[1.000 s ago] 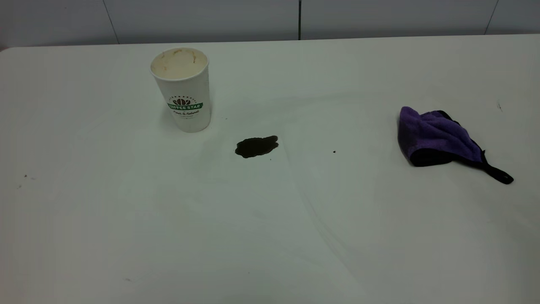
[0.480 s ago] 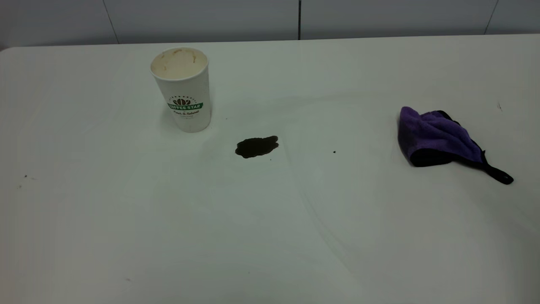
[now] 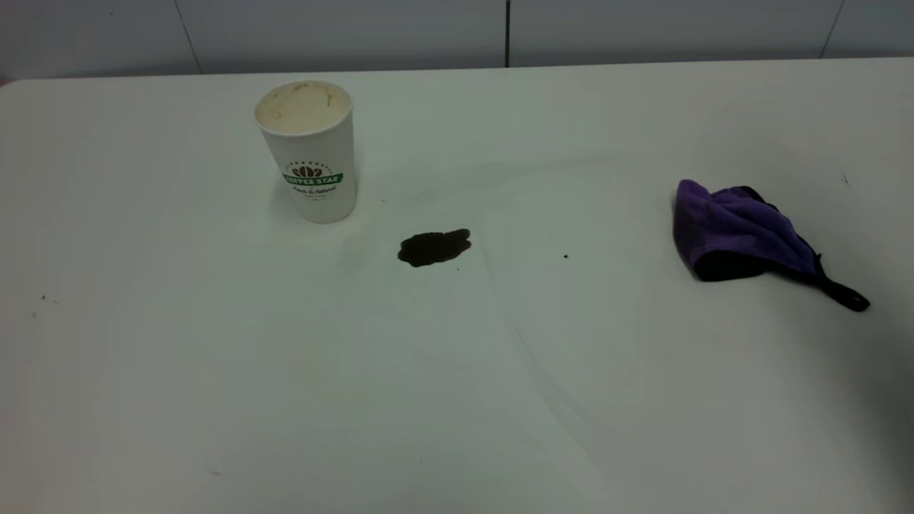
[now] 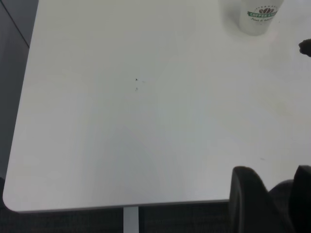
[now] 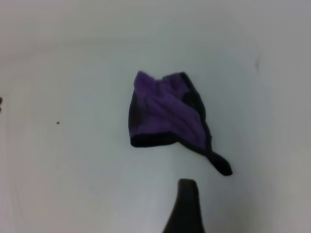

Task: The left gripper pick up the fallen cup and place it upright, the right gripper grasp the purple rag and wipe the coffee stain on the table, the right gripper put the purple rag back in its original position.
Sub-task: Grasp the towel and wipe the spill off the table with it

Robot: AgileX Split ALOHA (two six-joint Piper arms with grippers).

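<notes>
Nothing shifted on white bench (image 3: pixel 457 400) since earlier frames. Fluffy purple microfibre rag (image 5: pixel 165 116) just ahead of right gripper (image 5: pixel 187 206); finger opening unreadable, nothing held.

cup (image 3: pixel 308 153) upright, purple rag (image 3: pixel 742 232) crumpled

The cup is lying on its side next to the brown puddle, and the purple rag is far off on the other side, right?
Not quite. The cup is standing upright, open end up, as the exterior view shows. The rest holds: the puddle lies near the cup, and the purple rag sits far off on the other side.
</notes>
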